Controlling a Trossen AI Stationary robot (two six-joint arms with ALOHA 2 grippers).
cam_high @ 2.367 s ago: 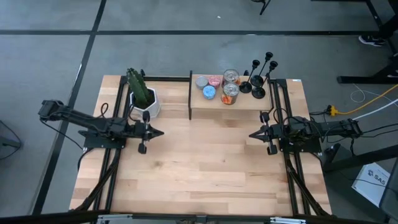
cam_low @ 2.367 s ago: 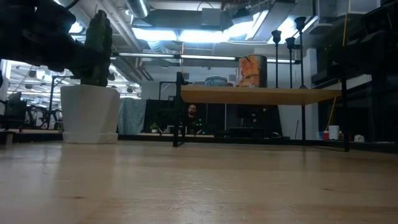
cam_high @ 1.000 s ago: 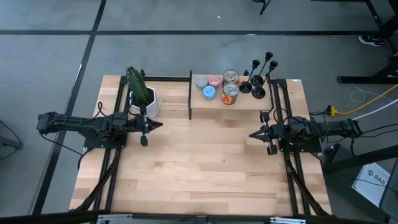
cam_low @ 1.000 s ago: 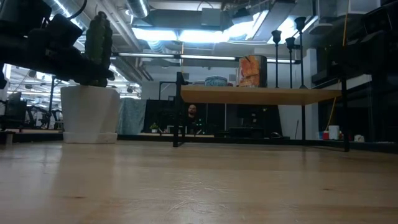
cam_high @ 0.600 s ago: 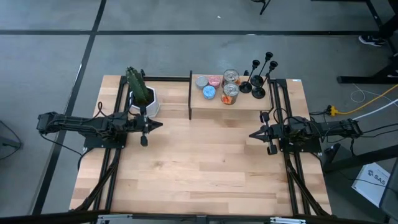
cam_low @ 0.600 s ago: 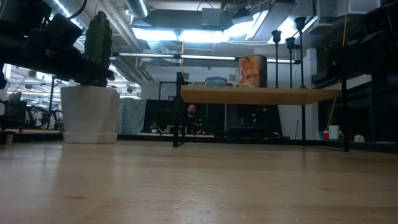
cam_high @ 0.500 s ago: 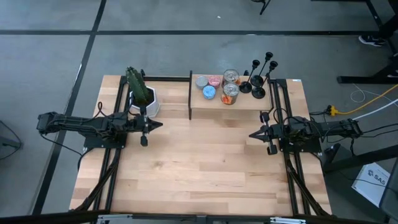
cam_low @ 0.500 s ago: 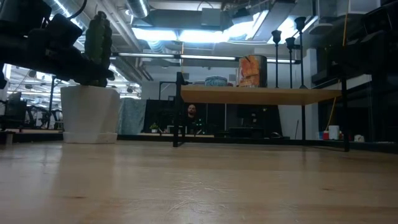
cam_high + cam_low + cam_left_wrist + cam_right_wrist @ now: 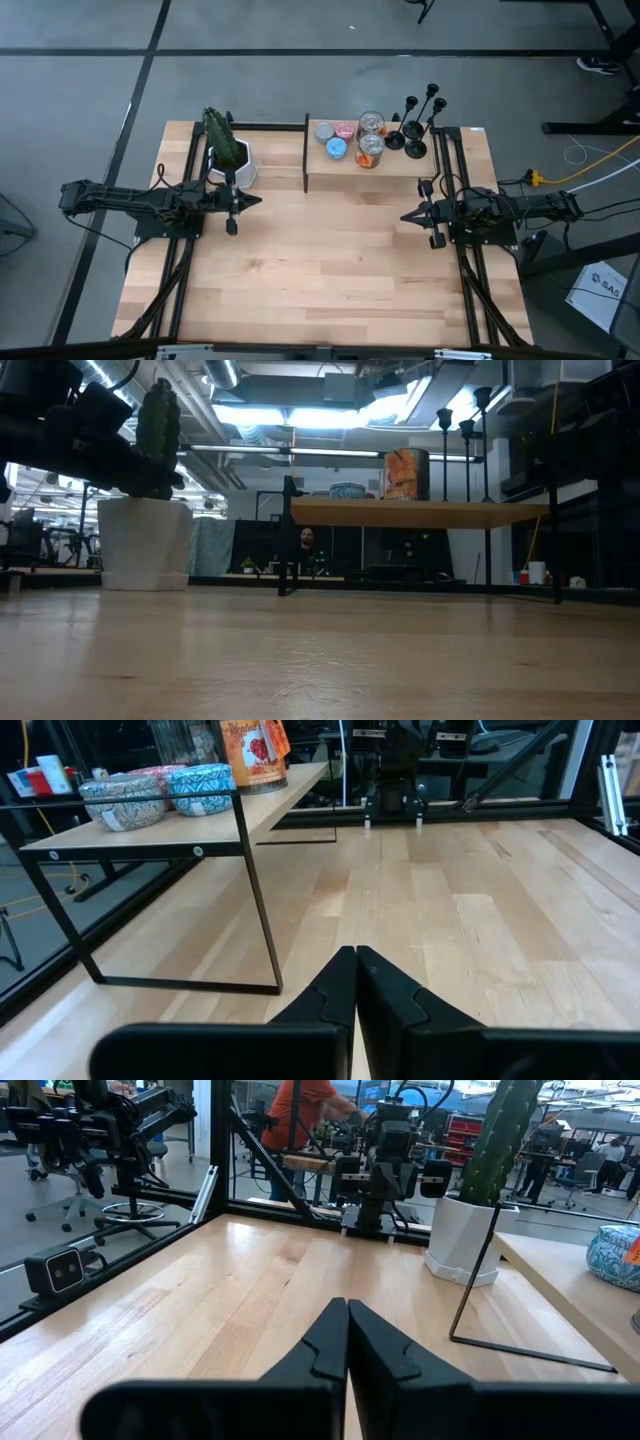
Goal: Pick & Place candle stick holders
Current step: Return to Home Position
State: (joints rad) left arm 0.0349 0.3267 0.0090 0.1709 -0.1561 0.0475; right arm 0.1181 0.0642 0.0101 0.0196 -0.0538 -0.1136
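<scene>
Three black candle stick holders point(image 9: 416, 125) stand on their round bases at the right end of a low wooden shelf point(image 9: 345, 173) at the table's far side. In the low view their stems and cups point(image 9: 466, 428) rise above the shelf top. My left gripper point(image 9: 258, 201) hovers shut over the table's left part, near the plant pot, pointing level toward the right. My right gripper point(image 9: 403, 216) hovers shut over the right part, pointing level toward the left. In both wrist views the fingertips point(image 9: 355, 952) point(image 9: 346, 1304) meet with nothing between them.
A cactus in a white pot point(image 9: 228, 155) stands at the far left. Tins, small candles and an orange can point(image 9: 368, 150) share the shelf with the holders. Black rails point(image 9: 180, 270) run along both sides of the table. A person point(image 9: 310, 1120) shows beyond the table in the right wrist view.
</scene>
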